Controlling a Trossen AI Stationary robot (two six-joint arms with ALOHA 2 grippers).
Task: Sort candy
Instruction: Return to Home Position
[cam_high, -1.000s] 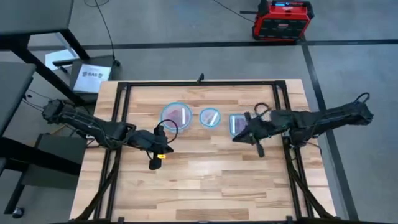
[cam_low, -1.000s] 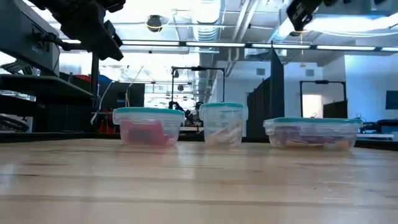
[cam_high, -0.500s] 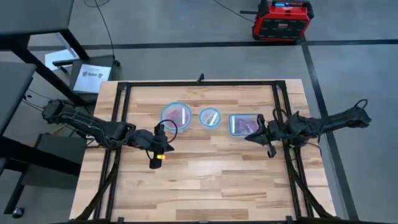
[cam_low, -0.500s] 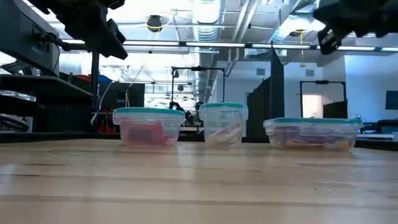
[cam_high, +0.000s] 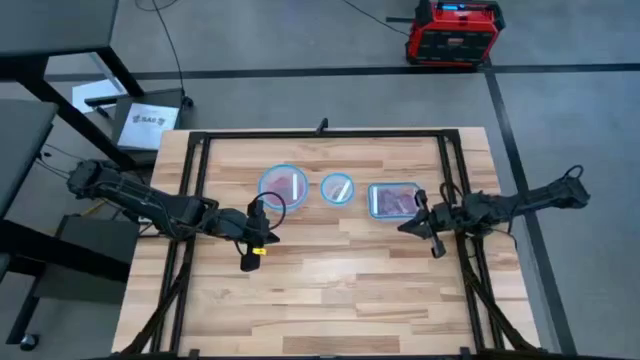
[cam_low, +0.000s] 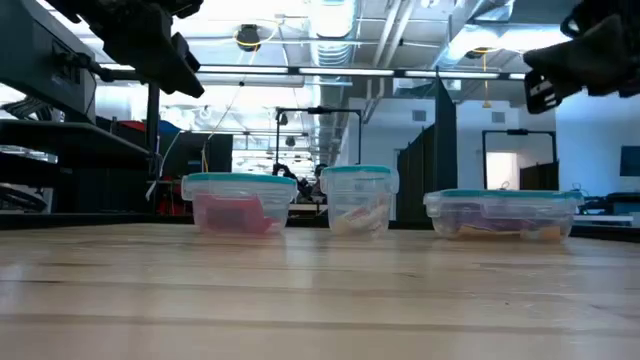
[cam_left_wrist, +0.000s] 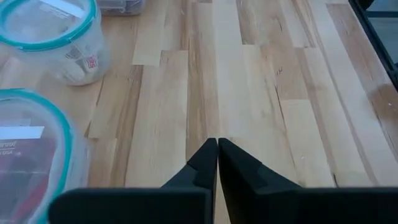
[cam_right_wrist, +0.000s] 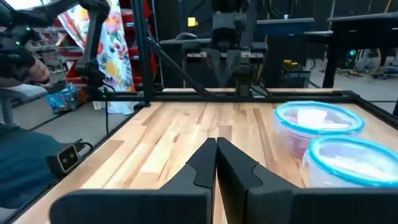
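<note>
Confirm that the left hand (cam_left_wrist: 217, 142) and the right hand (cam_right_wrist: 216, 142) are closed and empty above the desk (cam_high: 330, 280). The candy (cam_low: 232, 214) sits in three lidded containers (cam_high: 284, 185). Treat sorting as apparently complete; you need only park the arms.

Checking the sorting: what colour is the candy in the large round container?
Reddish pink candy, clearest in the low view through the large round container.

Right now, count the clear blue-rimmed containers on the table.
3, none hidden, in a row: large round blue-rimmed container left, small round blue-rimmed container middle, rectangular blue-rimmed container right.
</note>
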